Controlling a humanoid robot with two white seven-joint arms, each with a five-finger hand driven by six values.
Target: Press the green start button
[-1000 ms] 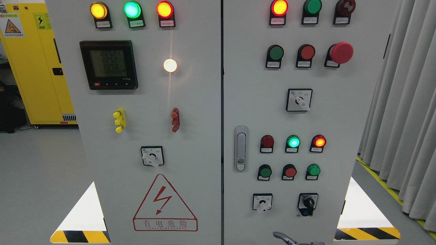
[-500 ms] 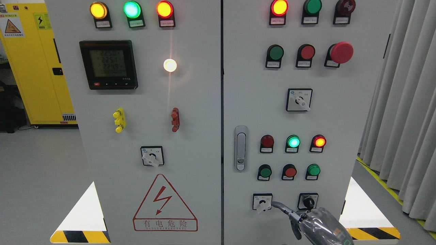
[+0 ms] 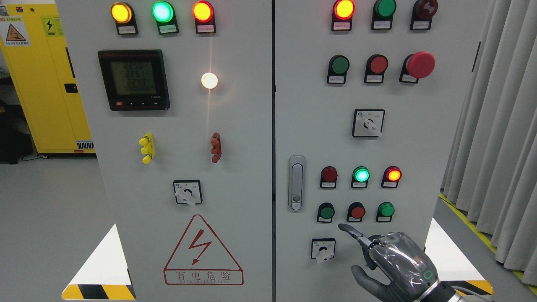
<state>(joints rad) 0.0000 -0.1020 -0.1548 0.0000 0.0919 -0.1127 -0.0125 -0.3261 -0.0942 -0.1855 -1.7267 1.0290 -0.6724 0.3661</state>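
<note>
Right hand [image 3: 398, 262] holds nothing: index extended as a pressing tip, other fingers [image 3: 364, 280] curled clear. Green button [image 3: 326, 212] just above-left, untouched.

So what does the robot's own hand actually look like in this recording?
Only the right hand shows. Its back is a glossy, silvery-grey shell with a translucent, reflective sheen, carrying a small green rounded-square marking near the wrist. The fingers are darker grey and slim, with silver metallic joints at the knuckles. A dark band circles the wrist, and a thin cable runs beside it. The left hand is out of view.
</note>
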